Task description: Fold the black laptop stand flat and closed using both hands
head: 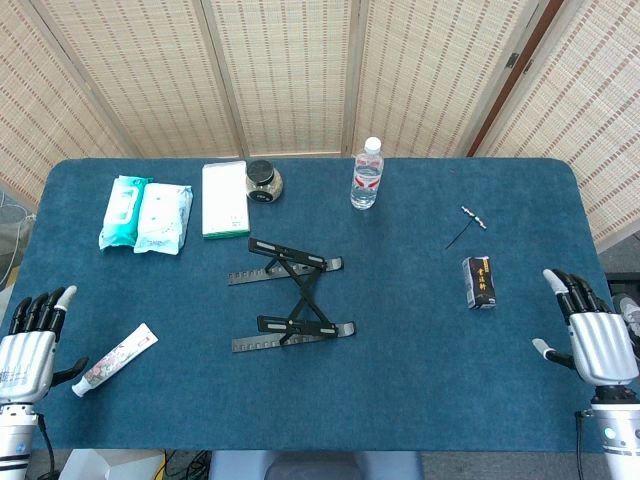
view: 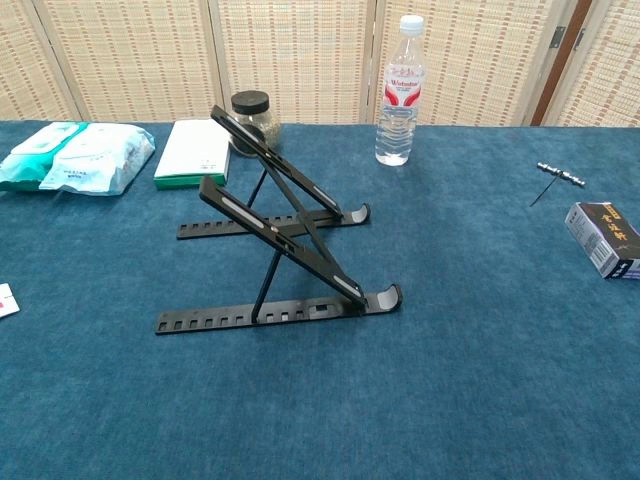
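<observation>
At the near edge of the blue bench (head: 420, 390) the two hands rest at opposite corners, both seen only from the head view. The left hand (head: 30, 345) sits at the near left corner with its fingers apart and nothing in them; a toothpaste tube (head: 115, 359) lies just beside it, apart from the thumb. The right hand (head: 592, 335) sits at the near right corner, likewise spread and holding nothing.

Between them, well apart from both and about midway across the bench, stands the black laptop stand (view: 275, 250). It is unfolded (the chest view shows this best): two slotted base rails lie flat on the cloth, and two support arms rise tilted from hooked lips at one end, braced by thin struts.

Right of the stand, nearer the right hand, lies a small dark box (head: 480, 282), and beyond it a thin dark tool (head: 466, 226).

Farther back on the left are two packs of wet wipes (head: 145, 214) side by side, then a white and green box (head: 225, 198), then a small jar with a black lid (head: 263, 180) just beside it. A water bottle (head: 367, 174) stands upright behind the stand, near the far edge.
</observation>
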You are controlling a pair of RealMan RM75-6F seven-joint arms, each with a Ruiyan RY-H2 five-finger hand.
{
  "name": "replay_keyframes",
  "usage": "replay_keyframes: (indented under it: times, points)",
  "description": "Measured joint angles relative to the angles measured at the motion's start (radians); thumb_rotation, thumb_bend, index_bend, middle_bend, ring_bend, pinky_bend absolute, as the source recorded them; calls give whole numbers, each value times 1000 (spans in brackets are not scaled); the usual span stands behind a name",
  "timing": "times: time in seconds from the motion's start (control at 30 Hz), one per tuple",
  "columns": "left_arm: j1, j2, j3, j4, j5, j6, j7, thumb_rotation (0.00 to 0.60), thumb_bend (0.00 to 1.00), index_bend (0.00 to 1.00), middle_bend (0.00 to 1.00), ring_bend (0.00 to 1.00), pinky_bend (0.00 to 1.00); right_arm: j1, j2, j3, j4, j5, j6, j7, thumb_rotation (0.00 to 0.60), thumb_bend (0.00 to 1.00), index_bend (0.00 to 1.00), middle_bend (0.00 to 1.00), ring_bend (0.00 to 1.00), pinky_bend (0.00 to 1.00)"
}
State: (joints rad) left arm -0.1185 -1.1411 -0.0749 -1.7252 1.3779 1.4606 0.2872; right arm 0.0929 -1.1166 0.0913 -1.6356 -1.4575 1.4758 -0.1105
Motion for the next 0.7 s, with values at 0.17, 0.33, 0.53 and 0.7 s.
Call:
replay_keyframes:
  times: [0.17,0.33,0.53,0.7]
  points:
    - [1,-2,1,4,2,1,-4,600,146,0,80,69,0,-3,-1,-3,-1,-3,3,5,600,54,79,122,109,339]
    - [4,-3,2,4,8,10,-8,600,147,0,79,69,0,-3,6,-7,-13,-16,3,30,600,55,79,122,109,339]
    - [6,-2,3,4,9,12,-11,600,146,0,79,69,0,21,42,-15,-54,-58,-34,88,600,55,79,115,109,339]
    - [8,4,4,0,11,13,-12,600,146,0,79,69,0,82,83,-22,-104,-124,-108,162,600,54,70,110,102,339]
